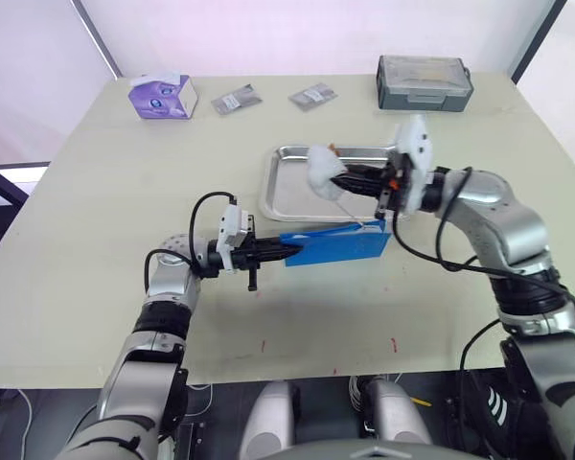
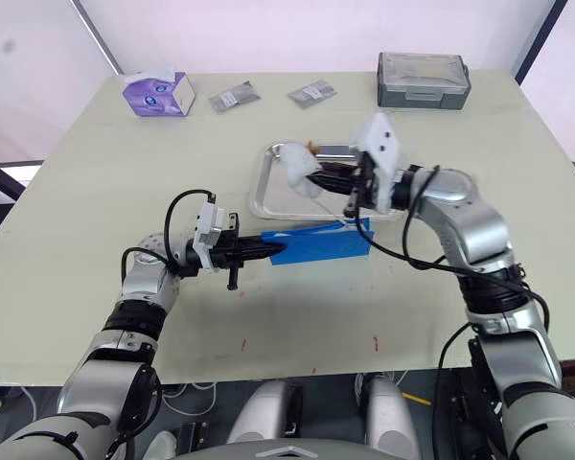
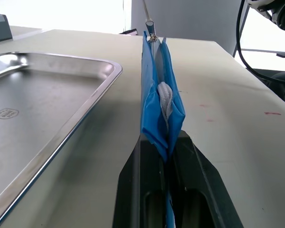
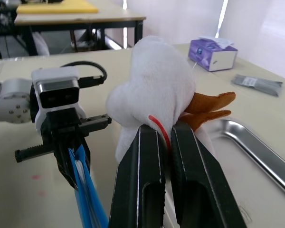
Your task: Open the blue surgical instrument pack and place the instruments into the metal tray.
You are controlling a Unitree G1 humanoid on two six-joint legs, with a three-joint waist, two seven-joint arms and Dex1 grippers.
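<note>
So the left gripper point(image 1: 273, 252) is clamped on one short end of the pack point(image 1: 340, 245), holding it up on its long edge just in front of the tray point(image 1: 286, 196). The pack's long axis runs across the table toward the right arm, its opening facing up. The right gripper point(image 1: 328, 178) sits over the tray, fingers pinched narrow on a white fluffy thing point(image 4: 154, 92) with an orange bit. A metal zipper pull sits at the far end, so the right arm is clearly nearer to it. Tray looks empty.
</note>
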